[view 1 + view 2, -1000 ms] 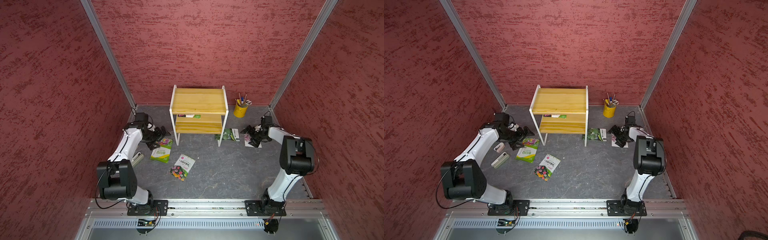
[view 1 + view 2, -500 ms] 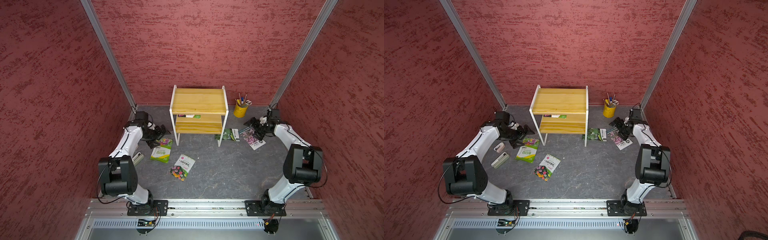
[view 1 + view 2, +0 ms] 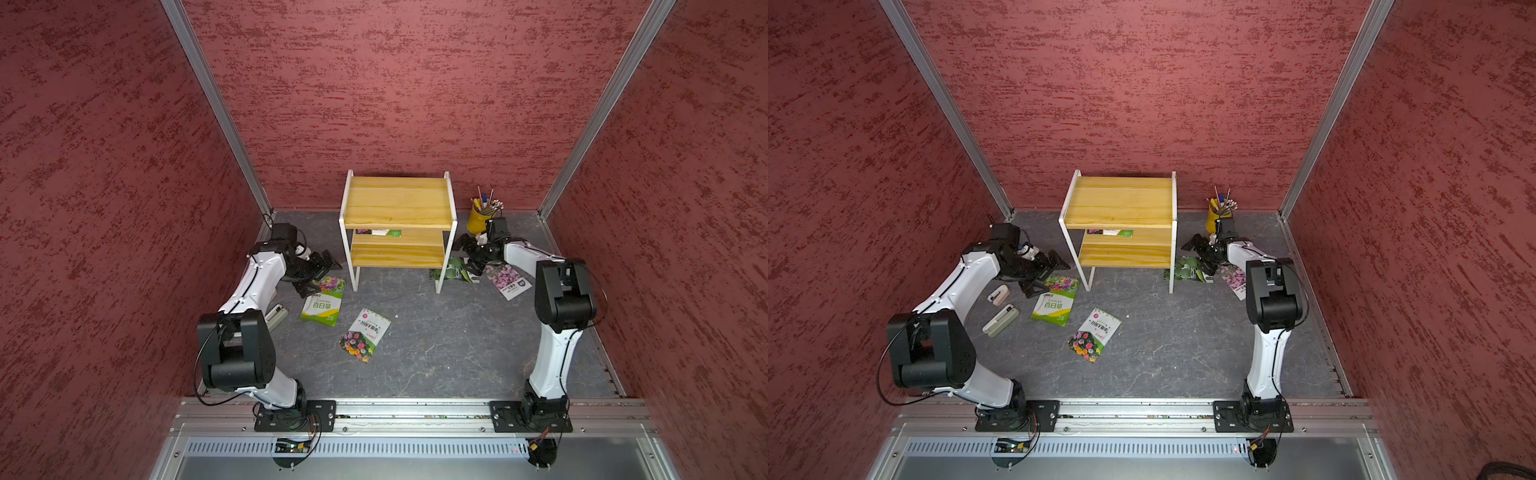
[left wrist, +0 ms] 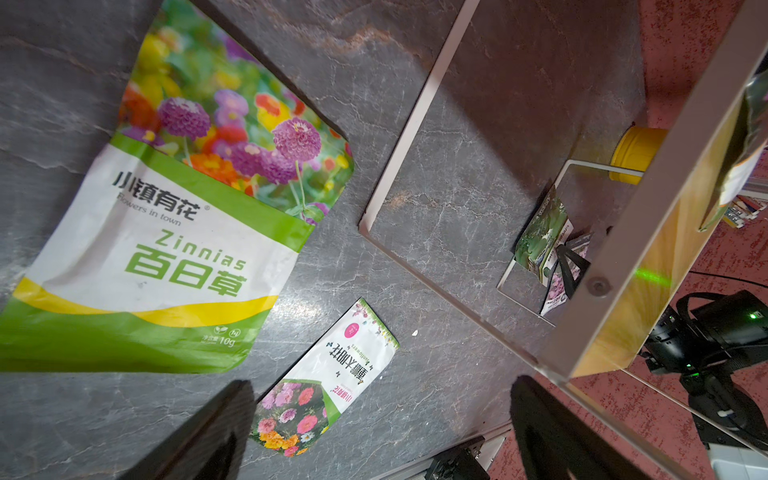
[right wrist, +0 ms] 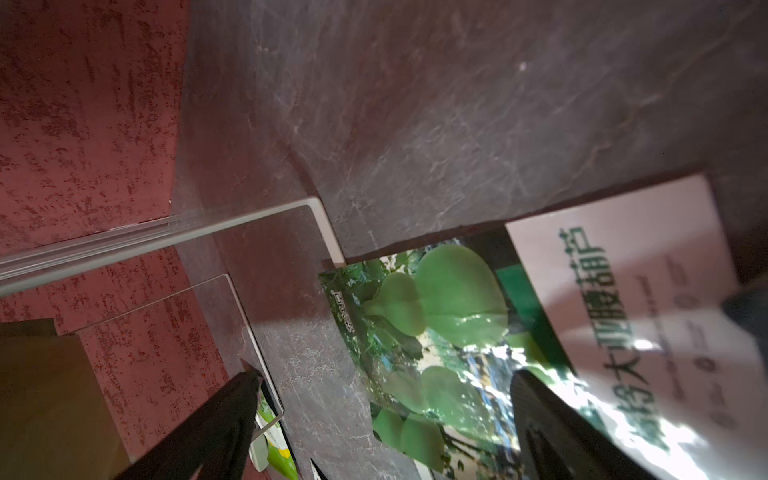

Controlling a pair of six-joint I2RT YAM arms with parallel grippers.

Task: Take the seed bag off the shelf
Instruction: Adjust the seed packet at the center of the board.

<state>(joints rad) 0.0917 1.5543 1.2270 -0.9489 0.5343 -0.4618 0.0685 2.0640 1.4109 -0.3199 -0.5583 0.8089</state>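
The shelf (image 3: 397, 208) stands at the back middle, with yellowish boards and a white frame. A seed bag (image 3: 378, 232) (image 3: 1110, 232) lies flat at the back of its lower board, mostly hidden under the top board. My left gripper (image 3: 318, 276) (image 3: 1045, 276) hangs open just left of the shelf's front left leg, above the top of a green zinnia bag (image 4: 166, 232). Its fingers (image 4: 199, 436) hold nothing. My right gripper (image 3: 465, 257) (image 3: 1199, 255) is open beside the shelf's right side, over a gourd seed packet (image 5: 436, 332) on the floor.
A flower packet (image 3: 365, 334) lies on the floor in front of the shelf, and a purple-flower packet (image 3: 507, 280) lies under the right arm. A yellow pencil cup (image 3: 478, 218) stands behind the right gripper. Two beige gadgets (image 3: 1000, 320) lie left. Red walls close three sides.
My right gripper has swung from the purple-flower packet near the right wall toward the shelf's right side, still open. The left gripper has hardly moved.
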